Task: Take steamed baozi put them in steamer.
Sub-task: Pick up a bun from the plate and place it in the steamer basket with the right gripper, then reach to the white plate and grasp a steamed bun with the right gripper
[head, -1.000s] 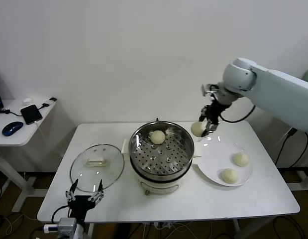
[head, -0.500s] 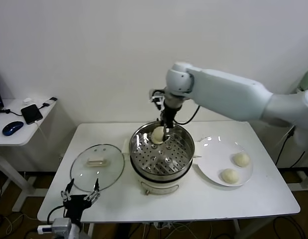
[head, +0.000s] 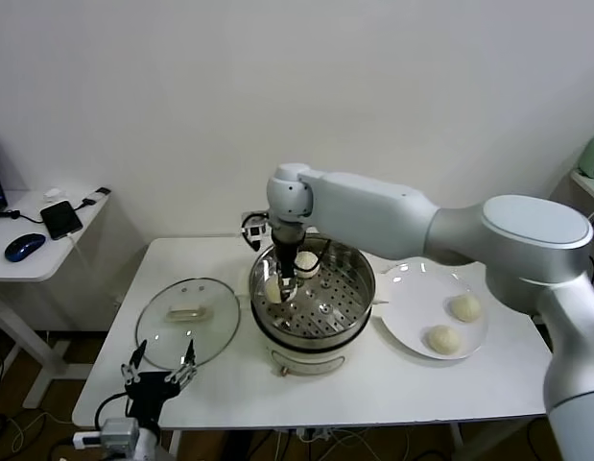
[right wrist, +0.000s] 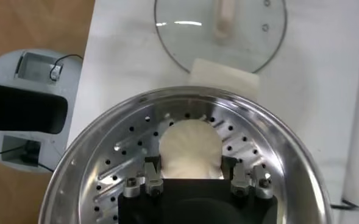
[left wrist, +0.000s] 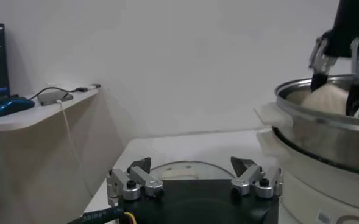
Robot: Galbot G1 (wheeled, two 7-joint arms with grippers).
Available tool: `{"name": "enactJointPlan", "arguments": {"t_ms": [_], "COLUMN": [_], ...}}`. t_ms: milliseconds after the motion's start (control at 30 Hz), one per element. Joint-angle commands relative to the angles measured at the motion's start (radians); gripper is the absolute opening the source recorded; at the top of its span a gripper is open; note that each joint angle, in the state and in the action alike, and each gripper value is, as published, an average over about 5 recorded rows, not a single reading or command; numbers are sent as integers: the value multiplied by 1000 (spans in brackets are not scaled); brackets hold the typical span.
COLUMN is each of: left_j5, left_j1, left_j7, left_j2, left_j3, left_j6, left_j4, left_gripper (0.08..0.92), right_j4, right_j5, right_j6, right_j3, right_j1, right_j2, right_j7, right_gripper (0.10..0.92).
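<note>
Right now the right hand [head: 280, 285] reaches down into the steamer [head: 359, 293], which stands mid-worktop, and its fingers [right wrist: 149, 180] clamp a steamed baozi [right wrist: 189, 150] just over the perforated tray on the side nearest the left edge. From the head view the gripper hides only part of that bun, so much of its left side shows. A second bun [head: 306, 261] lies on the tray toward the far edge, partly covered by the wrist. Two more buns [head: 465, 306] sit apart on the white plate [head: 408, 307] toward the right edge. Being round domes, they show no long axis. By the near left corner, the left hand [left wrist: 194, 178] hovers with fingers spread wide, holding nothing, beside the glass lid [head: 186, 320].
</note>
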Motion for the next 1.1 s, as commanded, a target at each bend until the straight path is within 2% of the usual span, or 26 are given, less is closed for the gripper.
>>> {"name": "enactJointPlan", "arguments": {"t_ms": [33, 367, 600, 667, 833, 1100], "left_j5": [-4, 1, 3, 3, 9, -14], "left_j1": [2, 4, 1, 0, 8, 15], "left_j7": [-1, -3, -3, -3, -2, 4], "left_j2": [1, 0, -4, -6, -6, -1], "left_j3": [5, 12, 15, 17, 24, 27], "left_j6": [-2, -2, -1, 0, 1, 10], "left_j4": [-1, 0, 5, 5, -1, -7], "left_gripper": [823, 823, 823, 823, 823, 823], "right_j4": [-30, -36, 14, 40, 176, 426], "right_j5": [-21, -35, -44, -44, -40, -65], "right_j6": [-8, -2, -3, -4, 1, 92], "right_j3": [-2, 20, 27, 38, 74, 96], "right_j1": [-39, -54, -32, -21, 39, 205], "right_j2": [52, 49, 7, -21, -171, -607], "right_j7": [13, 23, 5, 6, -9, -121], "right_gripper": [636, 644, 793, 812, 822, 823]}}
